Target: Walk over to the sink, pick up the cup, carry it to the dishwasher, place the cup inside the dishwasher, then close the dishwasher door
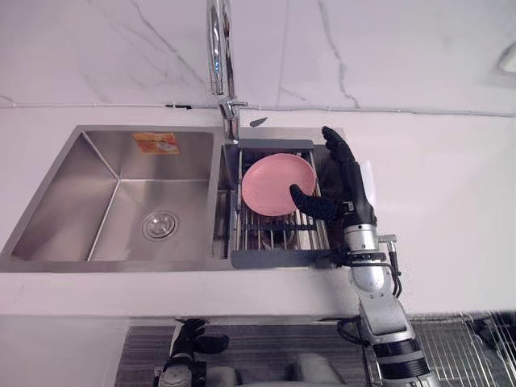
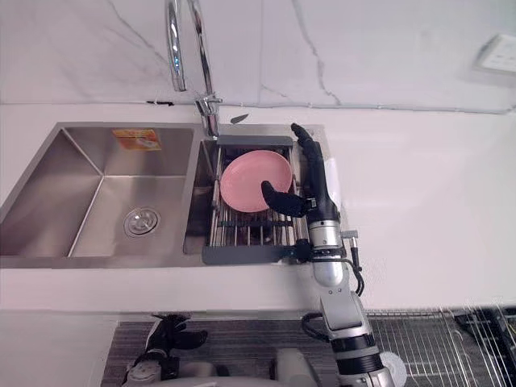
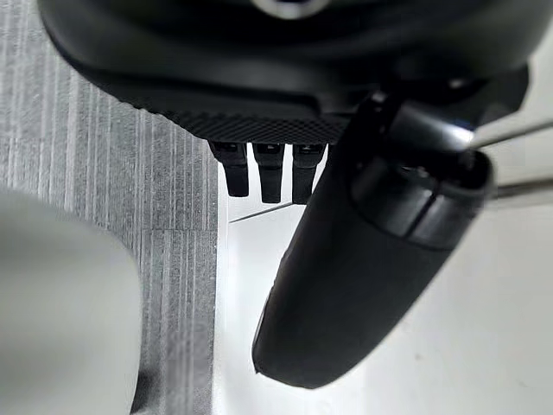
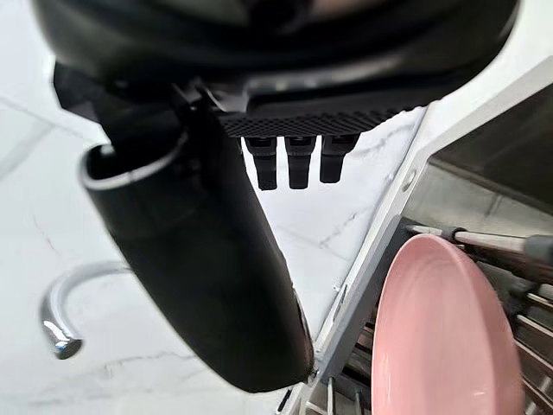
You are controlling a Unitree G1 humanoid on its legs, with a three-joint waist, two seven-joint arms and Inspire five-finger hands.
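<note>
Right hand [image 1: 348, 187], fingers straight, reaches just beside the pink plate [image 1: 270, 181].

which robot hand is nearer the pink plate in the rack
Right. The right robot hand hovers at the right edge of the pink plate over the rack; the left robot hand hangs below the counter, far from it.

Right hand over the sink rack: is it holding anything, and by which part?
Nothing is held. The right hand is open, its thumb reaching over the rim of the pink plate without pinching it. The left hand hangs empty below.
</note>
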